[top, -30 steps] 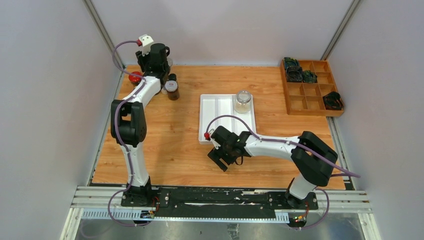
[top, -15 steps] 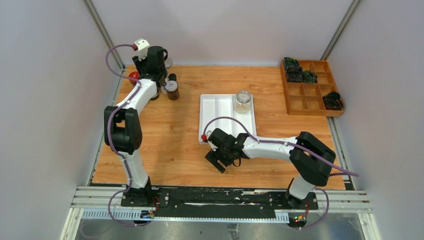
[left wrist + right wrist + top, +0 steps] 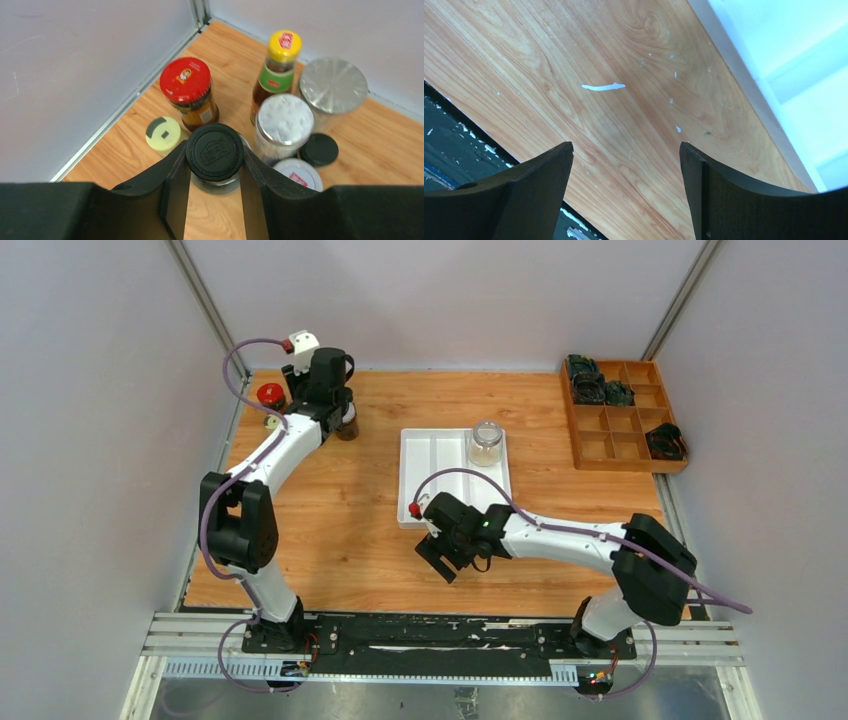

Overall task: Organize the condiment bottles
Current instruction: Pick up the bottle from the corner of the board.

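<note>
The condiment bottles cluster in the back left corner. In the left wrist view I see a red-lidded jar, a yellow-capped bottle, a wide silver-lidded jar, a silver-topped shaker, a pale yellow-lidded shaker and a black lid. My left gripper is shut on the black-capped bottle, its fingers pressed to both sides of the cap. One clear jar stands in the white tray. My right gripper hangs open over bare wood, nothing between its fingers.
A wooden compartment box with dark objects sits at the back right. The side wall runs close behind the bottle cluster. The tray's edge lies just beside my right gripper. A black rail runs along the near table edge.
My left arm has swung rightward at the back corner, gripper still shut on the black-capped bottle, uncovering the red-lidded jar. The right arm's elbow has shifted right; its gripper stays put and open.
</note>
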Controlling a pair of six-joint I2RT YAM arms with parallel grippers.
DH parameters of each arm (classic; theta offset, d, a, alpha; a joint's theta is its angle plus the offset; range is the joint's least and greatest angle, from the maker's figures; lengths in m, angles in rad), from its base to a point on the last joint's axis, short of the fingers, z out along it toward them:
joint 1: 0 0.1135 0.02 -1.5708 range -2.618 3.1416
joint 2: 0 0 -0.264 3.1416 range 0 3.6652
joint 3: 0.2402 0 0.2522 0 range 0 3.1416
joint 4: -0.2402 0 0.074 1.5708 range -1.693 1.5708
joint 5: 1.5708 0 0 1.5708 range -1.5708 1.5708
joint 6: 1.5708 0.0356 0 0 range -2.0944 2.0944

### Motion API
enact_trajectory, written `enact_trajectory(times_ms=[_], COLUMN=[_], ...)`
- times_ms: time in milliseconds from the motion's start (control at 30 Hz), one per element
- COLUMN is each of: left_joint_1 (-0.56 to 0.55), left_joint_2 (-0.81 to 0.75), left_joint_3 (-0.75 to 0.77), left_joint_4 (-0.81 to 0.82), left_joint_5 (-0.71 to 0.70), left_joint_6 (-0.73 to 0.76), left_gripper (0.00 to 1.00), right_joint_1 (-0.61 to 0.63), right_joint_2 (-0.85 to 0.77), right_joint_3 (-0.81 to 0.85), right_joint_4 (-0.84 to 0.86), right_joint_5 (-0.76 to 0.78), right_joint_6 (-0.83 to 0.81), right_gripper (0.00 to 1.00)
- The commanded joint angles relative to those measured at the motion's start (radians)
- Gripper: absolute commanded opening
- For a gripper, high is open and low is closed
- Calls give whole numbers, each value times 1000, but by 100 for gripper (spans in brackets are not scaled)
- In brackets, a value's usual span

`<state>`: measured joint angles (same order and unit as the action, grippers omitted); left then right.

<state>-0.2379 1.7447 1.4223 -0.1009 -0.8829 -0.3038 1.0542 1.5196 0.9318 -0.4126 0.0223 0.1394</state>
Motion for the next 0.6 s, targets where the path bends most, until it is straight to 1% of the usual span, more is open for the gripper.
enact_trajectory(times_ms=[0, 133, 267, 433, 567], left_joint_1=[-62, -83, -87, -74, -28], left_joint_2=[-46, -114, -148, -114, -62], left_joint_3=[-82, -160, -183, -119, -49], left_joint_4=[-112, -120, -121, -105, -115], left_joint_5=[11, 28, 22, 4, 55], left_joint_6=[-34, -59, -42, 29, 15], left_gripper=[3, 3, 3, 4, 5], right_joint_1=[15, 15, 15, 15, 16], right_joint_2=[-69, -122, -152, -156, -157], right_joint_3=[16, 33, 35, 21, 2], right_joint_4=[-75, -101, -113, -110, -105], right_joint_5=[53, 64, 64, 41, 35], right_joint_6=[12, 17, 25, 48, 66], right_gripper=[84, 84, 84, 84, 84])
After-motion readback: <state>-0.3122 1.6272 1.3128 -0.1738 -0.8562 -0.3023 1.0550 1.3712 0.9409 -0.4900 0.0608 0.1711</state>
